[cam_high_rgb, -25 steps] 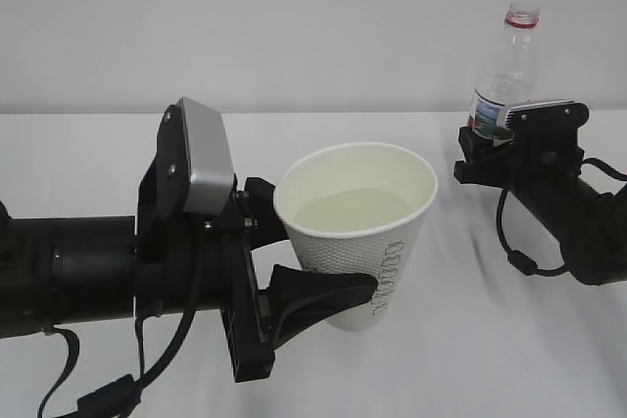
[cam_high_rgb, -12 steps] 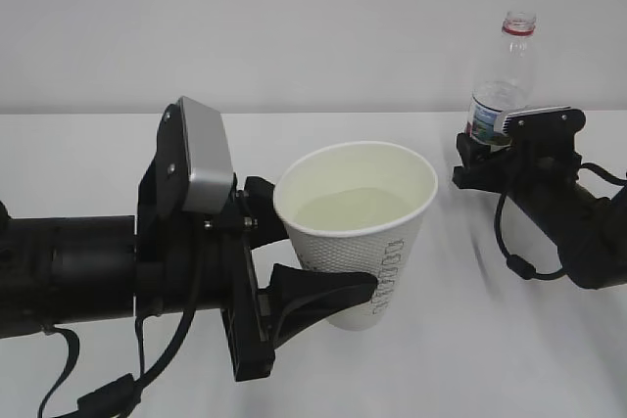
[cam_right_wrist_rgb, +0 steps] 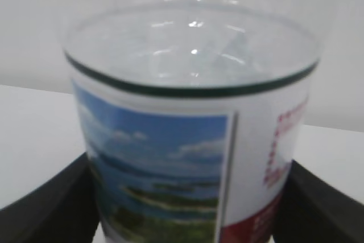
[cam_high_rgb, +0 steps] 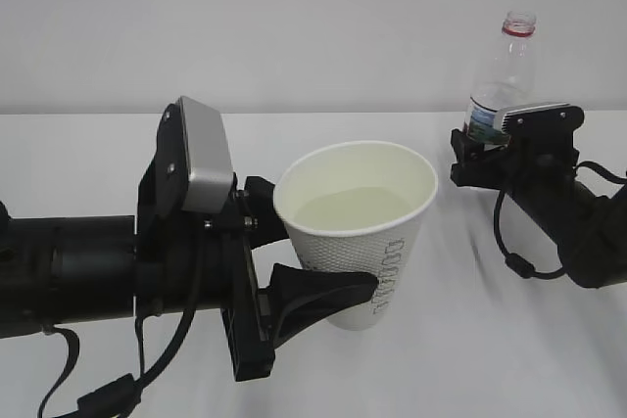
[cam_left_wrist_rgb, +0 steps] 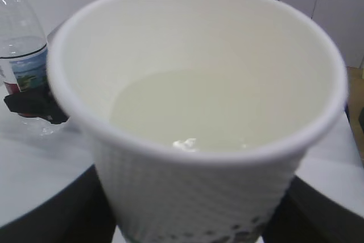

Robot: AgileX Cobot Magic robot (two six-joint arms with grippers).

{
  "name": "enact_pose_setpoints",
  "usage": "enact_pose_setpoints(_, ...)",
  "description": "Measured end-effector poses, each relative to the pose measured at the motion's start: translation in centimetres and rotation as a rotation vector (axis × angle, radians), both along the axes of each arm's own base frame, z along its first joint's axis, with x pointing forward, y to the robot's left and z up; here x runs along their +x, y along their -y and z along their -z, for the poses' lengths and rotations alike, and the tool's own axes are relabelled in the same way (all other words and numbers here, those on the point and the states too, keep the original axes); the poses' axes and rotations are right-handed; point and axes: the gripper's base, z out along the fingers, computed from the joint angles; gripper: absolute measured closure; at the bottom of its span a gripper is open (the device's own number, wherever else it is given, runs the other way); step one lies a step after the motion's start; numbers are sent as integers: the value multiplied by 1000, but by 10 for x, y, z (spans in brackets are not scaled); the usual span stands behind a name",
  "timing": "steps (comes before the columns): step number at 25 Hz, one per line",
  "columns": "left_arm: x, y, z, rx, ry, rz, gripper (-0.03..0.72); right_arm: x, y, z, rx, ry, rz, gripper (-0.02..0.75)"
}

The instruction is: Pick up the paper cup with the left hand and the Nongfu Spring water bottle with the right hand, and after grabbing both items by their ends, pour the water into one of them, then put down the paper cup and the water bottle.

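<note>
paper cup [cam_high_rgb: 359, 232] holds water [cam_high_rgb: 353, 209], pinched in left claw [cam_high_rgb: 294, 271] above tabletop [cam_high_rgb: 88, 159] | bottle [cam_high_rgb: 501, 80] upright between right claw [cam_high_rgb: 495, 149] fingers, grip unclear | step: setting down; next: lower cup level | writing: grey cup lettering, red label print, both unreadable

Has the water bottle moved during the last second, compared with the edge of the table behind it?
Yes. The water bottle has come slightly lower against the table's back edge and now stands upright; it leaned a little before.

A white table [cam_high_rgb: 470, 359] meets a plain pale wall [cam_high_rgb: 313, 17].
</note>
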Motion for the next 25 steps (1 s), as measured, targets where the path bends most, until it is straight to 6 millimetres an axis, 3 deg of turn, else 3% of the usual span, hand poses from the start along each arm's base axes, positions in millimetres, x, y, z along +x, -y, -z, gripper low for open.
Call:
enact_pose_setpoints(10,0,0,0,-3,-3,-6,192,-11,1,2,-2,-27,0,128)
enact_pose_setpoints(25,1,0,-1,-8,-6,-15,192,-39,4,-31,0,-9,2,129)
